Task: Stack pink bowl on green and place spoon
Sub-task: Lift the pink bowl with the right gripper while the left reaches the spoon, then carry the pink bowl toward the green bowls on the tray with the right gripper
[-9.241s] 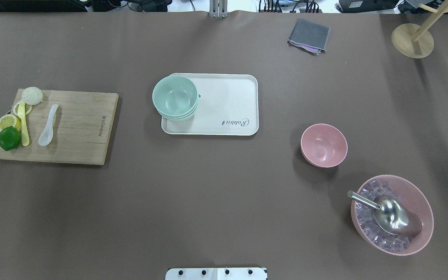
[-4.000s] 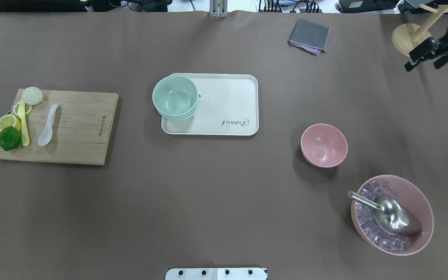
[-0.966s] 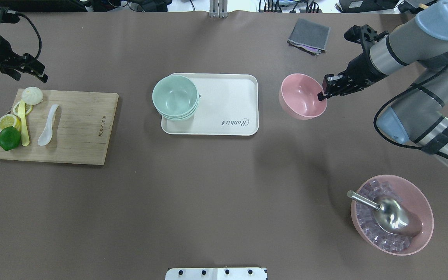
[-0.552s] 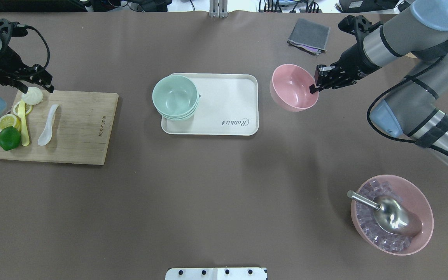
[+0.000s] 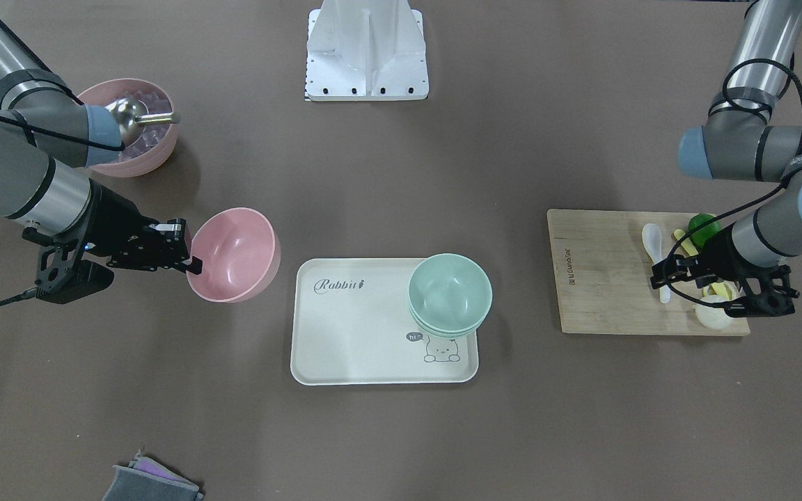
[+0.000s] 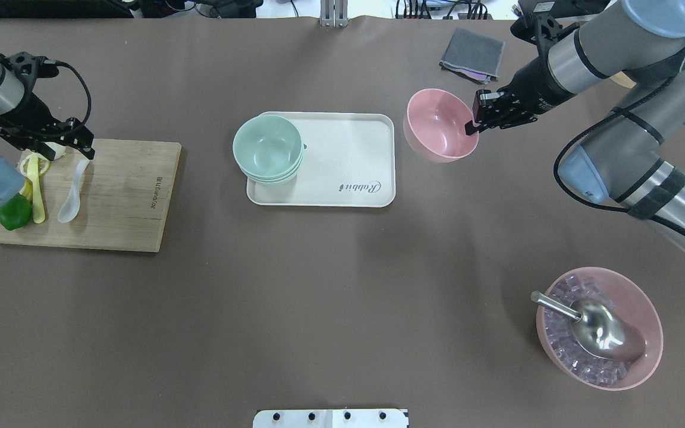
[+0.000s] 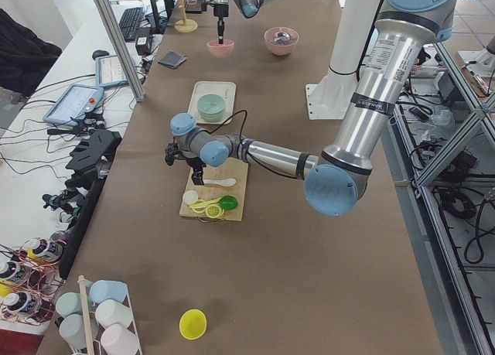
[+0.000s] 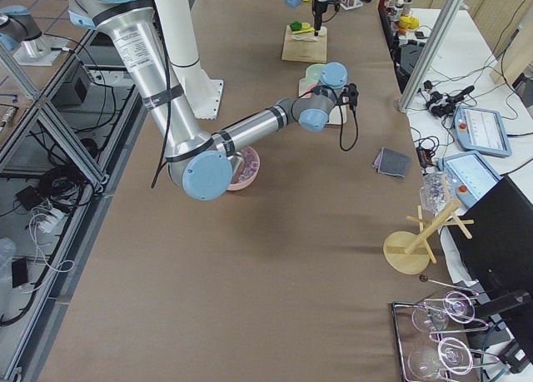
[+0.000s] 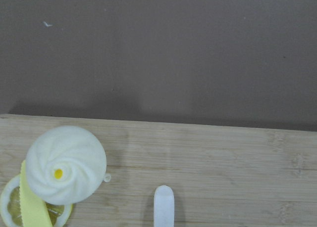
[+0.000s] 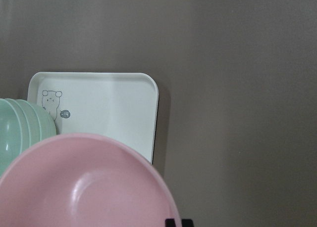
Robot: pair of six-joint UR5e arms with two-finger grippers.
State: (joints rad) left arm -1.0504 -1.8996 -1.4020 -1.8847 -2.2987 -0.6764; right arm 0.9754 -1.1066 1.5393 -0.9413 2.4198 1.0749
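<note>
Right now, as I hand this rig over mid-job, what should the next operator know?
The right gripper is shut on the rim of the pink bowl, tilted, beside the tray.
The left gripper is open, empty, above the cutting board by the spoon lying there.
The green bowls sit nested on the tray's corner.
Done: pink bowl picked up.
Left: set it on the green bowls, then grasp and place the spoon.

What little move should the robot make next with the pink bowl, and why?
Probably carry it sideways until it hangs over the green bowls. The right gripper pinches the pink bowl by its rim and holds it up, tilted. The bowl is only beside the end of the tray, not above the stack yet.
</note>
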